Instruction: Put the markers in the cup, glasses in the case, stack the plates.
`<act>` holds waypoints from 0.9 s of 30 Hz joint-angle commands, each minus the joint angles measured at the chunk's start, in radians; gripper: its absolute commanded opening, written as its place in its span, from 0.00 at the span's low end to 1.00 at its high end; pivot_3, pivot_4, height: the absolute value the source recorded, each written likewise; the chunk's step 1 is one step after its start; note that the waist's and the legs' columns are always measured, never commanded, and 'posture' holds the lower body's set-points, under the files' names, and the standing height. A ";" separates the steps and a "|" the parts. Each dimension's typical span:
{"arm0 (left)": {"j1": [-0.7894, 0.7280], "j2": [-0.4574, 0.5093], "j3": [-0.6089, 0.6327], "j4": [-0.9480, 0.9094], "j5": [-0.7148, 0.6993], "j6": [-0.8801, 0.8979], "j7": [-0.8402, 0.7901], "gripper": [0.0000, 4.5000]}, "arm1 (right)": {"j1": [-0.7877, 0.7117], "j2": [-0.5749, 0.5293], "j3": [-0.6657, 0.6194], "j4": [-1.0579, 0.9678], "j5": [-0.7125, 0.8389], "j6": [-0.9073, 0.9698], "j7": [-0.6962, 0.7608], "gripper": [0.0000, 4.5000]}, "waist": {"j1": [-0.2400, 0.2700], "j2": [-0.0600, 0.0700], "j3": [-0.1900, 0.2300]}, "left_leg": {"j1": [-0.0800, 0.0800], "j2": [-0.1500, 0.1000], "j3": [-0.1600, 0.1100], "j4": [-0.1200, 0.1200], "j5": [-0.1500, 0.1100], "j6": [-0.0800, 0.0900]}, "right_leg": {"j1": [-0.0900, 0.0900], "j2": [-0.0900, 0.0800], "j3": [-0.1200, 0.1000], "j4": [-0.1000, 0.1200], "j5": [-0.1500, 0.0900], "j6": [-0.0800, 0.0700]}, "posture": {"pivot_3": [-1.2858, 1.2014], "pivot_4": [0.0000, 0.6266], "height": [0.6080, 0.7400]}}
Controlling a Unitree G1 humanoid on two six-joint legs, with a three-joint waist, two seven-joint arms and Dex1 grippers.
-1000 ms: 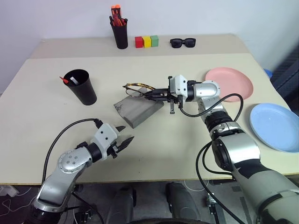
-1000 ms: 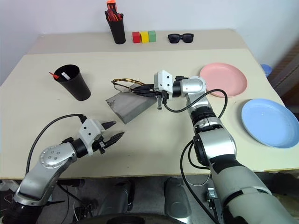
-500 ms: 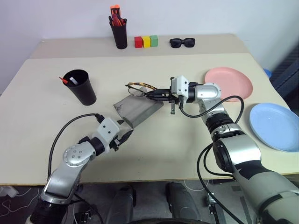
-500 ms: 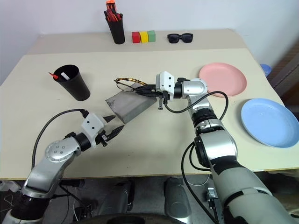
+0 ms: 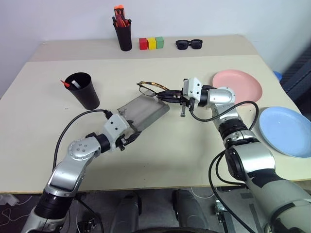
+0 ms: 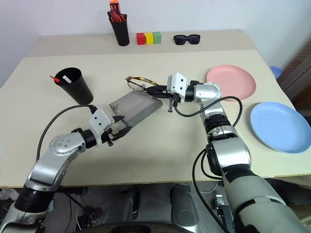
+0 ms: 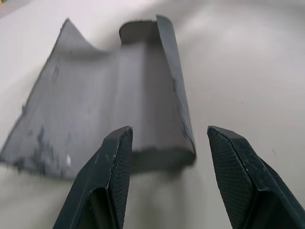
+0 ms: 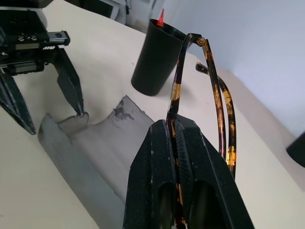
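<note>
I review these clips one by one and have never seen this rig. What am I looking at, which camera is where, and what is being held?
This is a two-armed humanoid robot at a beige table. The two wide pictures come from its head, looking down; the two close-ups come from cameras on its wrists.

The right gripper is shut on the thin tortoiseshell wire-framed glasses, held above the open grey felt-lined spectacle case. The left gripper is open at the case's near end, gripping nothing.

Also on the table: a wide black cup with markers in it, a salmon pink plate, a light blue plate, a black pen holder, three coloured blocks and black sunglasses.
</note>
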State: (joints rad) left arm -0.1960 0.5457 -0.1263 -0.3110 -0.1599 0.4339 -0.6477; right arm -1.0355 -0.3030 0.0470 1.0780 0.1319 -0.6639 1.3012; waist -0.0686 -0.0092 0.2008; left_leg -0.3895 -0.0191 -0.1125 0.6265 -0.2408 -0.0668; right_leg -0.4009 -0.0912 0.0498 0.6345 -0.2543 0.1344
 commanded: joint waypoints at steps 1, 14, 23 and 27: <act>-0.044 -0.009 -0.033 0.024 0.017 -0.003 -0.015 0.56 | 0.000 -0.011 -0.023 -0.059 0.017 -0.004 -0.018 0.00 | -0.001 0.000 0.000 | 0.000 0.000 0.000 0.000 0.000 0.000 | 0.000 0.000 0.000 0.000 0.000 0.000 | 0.52 0.24 1.00; -0.203 0.020 -0.001 0.258 0.246 -0.171 0.187 0.56 | 0.025 -0.028 -0.025 -0.094 0.021 0.005 -0.050 0.00 | -0.001 0.000 0.000 | 0.000 0.000 0.000 0.000 0.000 0.000 | -0.001 0.000 0.000 0.001 0.000 0.000 | 0.52 0.24 1.00; -0.053 0.013 0.039 0.064 0.042 -0.206 -0.007 0.56 | 0.009 -0.019 -0.019 -0.066 0.012 0.002 -0.052 0.00 | -0.001 0.000 0.000 | -0.002 0.000 0.000 0.000 0.001 -0.001 | -0.003 0.000 0.000 0.001 0.000 0.000 | 0.52 0.24 1.00; -0.091 -0.010 0.051 0.077 0.051 -0.177 0.018 0.56 | 0.006 -0.015 -0.019 -0.063 0.012 0.003 -0.052 0.00 | 0.002 0.000 0.000 | -0.002 0.000 0.000 0.001 0.001 -0.001 | -0.003 0.000 0.000 0.004 0.000 0.000 | 0.52 0.24 1.00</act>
State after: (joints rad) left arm -0.2522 0.5436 -0.1010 -0.2090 -0.0995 0.2525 -0.6465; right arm -1.0019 -0.3217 0.0433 1.0251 0.1324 -0.6591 1.2553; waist -0.0664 -0.0092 0.2008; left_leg -0.3912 -0.0192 -0.1127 0.6279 -0.2402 -0.0678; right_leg -0.4037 -0.0910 0.0501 0.6384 -0.2542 0.1345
